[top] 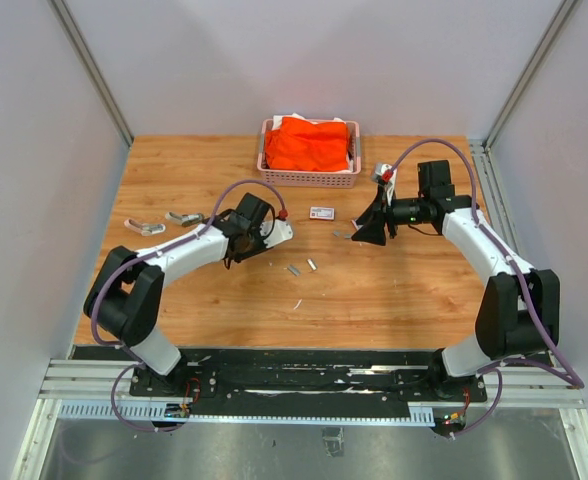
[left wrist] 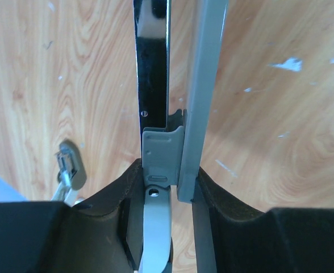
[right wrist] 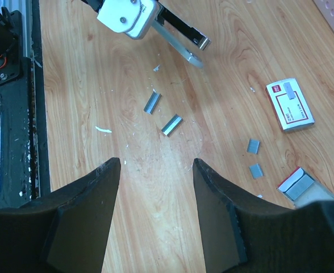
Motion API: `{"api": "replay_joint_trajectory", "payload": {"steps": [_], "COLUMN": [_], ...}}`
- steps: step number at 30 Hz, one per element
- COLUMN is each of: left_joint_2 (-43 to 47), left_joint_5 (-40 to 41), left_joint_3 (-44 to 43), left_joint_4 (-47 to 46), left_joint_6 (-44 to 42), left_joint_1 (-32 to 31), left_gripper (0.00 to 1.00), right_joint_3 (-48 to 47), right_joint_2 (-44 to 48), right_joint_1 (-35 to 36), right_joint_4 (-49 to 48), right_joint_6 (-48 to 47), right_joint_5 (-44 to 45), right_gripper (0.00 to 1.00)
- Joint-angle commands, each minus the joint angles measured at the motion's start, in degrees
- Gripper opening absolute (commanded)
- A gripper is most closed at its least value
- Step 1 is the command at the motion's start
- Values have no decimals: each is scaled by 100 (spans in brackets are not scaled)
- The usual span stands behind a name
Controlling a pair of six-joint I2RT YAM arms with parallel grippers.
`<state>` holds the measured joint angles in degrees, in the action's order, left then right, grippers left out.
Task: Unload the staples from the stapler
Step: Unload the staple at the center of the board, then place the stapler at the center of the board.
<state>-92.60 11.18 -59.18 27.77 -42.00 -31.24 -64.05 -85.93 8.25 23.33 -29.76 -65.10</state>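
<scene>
Setting: a wood-grain worktop point(top: 224, 170) is enclosed by plain grey walls. A pink basket point(top: 309, 179) of orange cloth point(top: 311, 143) is set beyond the stapler, at the far edge.

Stapler point(top: 271, 232): a white body, a chrome magazine point(left wrist: 154, 62) and a grey bar point(left wrist: 208, 74) are seen splayed apart. It is gripped at the hinge end by the left arm's point(top: 174, 255) jaws, which are closed narrowly on it. Whether anything is loaded in the magazine cannot be told.

Staples point(right wrist: 171, 124): short, silvery-grey strips are scattered loose on the worktop.
- Two are found near the stapler's open end, on the side towards the arm bases.
- Two shorter pieces point(right wrist: 253, 146) are found farther from the stapler, between it and the right arm point(top: 474, 240).

Box point(right wrist: 290, 104): small, flat and white, with a red-bordered label. A red mark is carried at one corner, and the print is too small to be read. It is placed just beyond the stapler's tip.

The right arm's jaws are spread wide with nothing held, well apart from the stapler.

Two small grey metal tools point(top: 144, 227) are laid well to the stapler's left. Their kind cannot be made out.
</scene>
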Motion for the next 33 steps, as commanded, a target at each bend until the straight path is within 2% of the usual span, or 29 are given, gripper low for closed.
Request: {"api": "replay_joint_trajectory", "payload": {"steps": [1,7,18,25,33], "left_joint_2": [419,416,296,63,284], "left_joint_5": [1082,1891,2321,2450,2171], "left_joint_3": [457,1306,2082,2372,2659], "left_joint_4": [-1314,-2494,-3945,-4395,-4387], "left_joint_6": [-283,-854,-1398,-1591,-1482], "left_joint_1": [31,71,198,198,198], "left_gripper": [0,0,0,0,0], "right_joint_3": [86,121,261,288,284], "right_joint_2": [147,138,4,68,68], "right_joint_1": [-87,-87,-89,-87,-88], "right_joint_4": [-99,-176,-559,-603,-607], "right_joint_6": [64,123,467,462,462], "right_joint_5": [-45,-40,-64,-6,56], "right_gripper": [56,56,56,56,56]}}
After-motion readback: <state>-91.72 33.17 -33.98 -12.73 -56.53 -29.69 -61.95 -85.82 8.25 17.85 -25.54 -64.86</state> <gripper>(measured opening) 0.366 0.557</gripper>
